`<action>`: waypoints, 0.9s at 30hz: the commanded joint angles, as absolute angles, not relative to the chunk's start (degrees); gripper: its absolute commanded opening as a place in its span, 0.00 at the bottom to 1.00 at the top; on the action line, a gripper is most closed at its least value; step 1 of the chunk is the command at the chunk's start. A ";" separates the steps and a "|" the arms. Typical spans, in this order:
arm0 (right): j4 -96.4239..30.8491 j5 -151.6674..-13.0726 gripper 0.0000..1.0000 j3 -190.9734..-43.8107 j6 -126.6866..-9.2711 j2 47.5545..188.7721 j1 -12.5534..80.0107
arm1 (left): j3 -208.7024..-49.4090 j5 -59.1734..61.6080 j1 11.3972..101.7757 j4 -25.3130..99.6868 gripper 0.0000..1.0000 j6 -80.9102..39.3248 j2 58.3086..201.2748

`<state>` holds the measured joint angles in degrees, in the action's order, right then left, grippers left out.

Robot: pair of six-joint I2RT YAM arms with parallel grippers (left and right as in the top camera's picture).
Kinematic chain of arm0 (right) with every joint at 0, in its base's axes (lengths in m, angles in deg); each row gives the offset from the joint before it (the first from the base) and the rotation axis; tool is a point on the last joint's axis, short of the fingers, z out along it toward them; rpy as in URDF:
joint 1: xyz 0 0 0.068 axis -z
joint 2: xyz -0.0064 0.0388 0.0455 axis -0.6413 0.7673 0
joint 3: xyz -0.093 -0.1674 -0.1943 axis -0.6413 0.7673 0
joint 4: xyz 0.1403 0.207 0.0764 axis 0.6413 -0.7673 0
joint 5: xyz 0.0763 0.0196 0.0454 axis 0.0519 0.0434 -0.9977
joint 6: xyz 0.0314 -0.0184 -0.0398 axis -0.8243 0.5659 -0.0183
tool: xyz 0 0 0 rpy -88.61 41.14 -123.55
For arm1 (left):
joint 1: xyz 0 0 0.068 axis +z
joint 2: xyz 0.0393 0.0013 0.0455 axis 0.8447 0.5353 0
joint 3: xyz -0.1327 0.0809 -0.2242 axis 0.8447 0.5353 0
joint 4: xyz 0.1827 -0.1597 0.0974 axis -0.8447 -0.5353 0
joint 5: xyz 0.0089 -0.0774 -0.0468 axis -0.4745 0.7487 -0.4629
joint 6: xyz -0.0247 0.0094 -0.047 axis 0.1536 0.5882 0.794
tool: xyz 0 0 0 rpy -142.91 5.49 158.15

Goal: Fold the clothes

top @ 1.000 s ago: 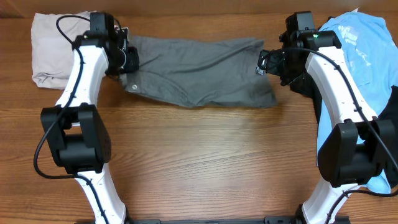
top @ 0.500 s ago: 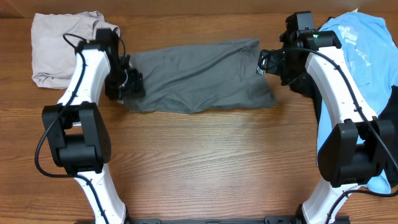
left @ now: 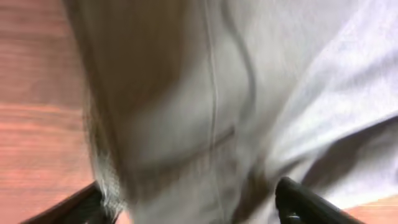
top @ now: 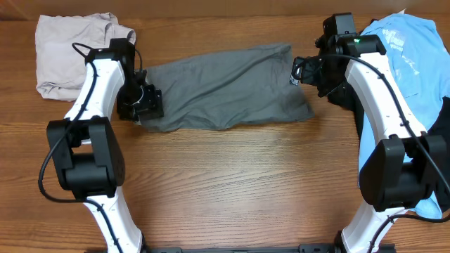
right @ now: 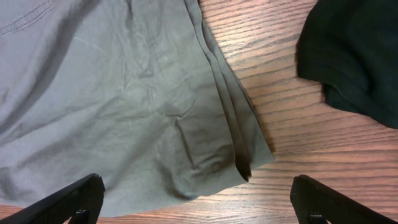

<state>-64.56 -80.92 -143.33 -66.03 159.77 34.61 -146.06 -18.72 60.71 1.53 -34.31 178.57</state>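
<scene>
– Grey shorts [top: 225, 88]: where?
– Flat along the table's [top: 232, 183] far edge, midway between beige shorts [top: 74, 53] in the far-left corner and a blue T-shirt [top: 411, 56] beside a black garment [right: 354, 50] at the right edge.
– Grippers?
– Left gripper [top: 144, 104] at their left end, fingers [left: 308, 202] spread wide, cloth loose between them. Right gripper [top: 302, 70] at the right end, gaping, holding nothing.

no legible text; faint print on light-blue t-shirt [top: 422, 49] unreadable

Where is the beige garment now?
Overhead view: the beige garment lies at the far left, just left of the left arm and the grey shorts.
</scene>
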 commanded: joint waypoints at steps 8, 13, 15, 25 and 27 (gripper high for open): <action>-63.07 -80.39 1.00 -145.12 -65.62 158.59 34.77 | -147.52 -22.37 62.00 2.27 1.00 -33.76 172.90; -63.29 -80.39 1.00 -145.12 -65.62 158.61 34.77 | -143.61 -19.72 66.67 12.39 1.00 -31.73 172.90; -63.33 -80.41 1.00 -145.12 -65.09 158.61 34.77 | -140.03 -14.67 69.03 20.35 1.00 -34.20 172.93; -63.44 -80.39 1.00 -145.12 -64.72 158.61 34.77 | -131.44 -4.64 69.12 33.53 0.99 -40.32 175.05; -63.42 -80.39 1.00 -145.12 -64.72 158.61 34.77 | -130.45 -4.29 69.08 34.90 0.99 -40.37 175.70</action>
<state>-63.66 -80.92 -143.37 -65.33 159.77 34.61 -132.62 -7.46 69.71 32.80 -37.61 174.28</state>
